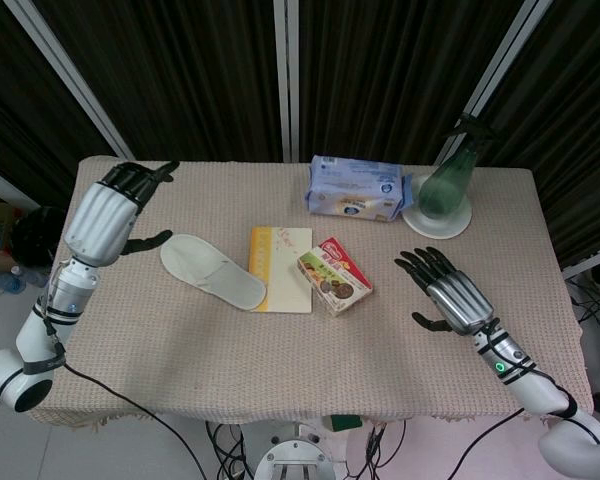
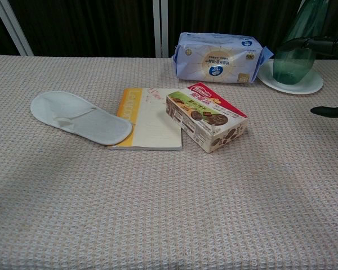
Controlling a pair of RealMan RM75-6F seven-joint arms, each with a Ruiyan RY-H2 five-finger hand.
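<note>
Your left hand [image 1: 115,205] hovers with fingers spread, holding nothing, just left of the white slipper [image 1: 212,270], whose toe overlaps the yellow notepad [image 1: 282,268]. The snack box [image 1: 334,276] lies beside it. Your right hand [image 1: 442,290] is spread and empty, right of the box.

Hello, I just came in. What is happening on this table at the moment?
Nothing is held right now. The left hand hovers open beside the white slipper, and the right hand hovers open to the right of the cookie box. The slipper's toe and one corner of the box overlap a yellow notebook. Behind them lie a tissue pack and a green spray bottle on a white plate.
</note>
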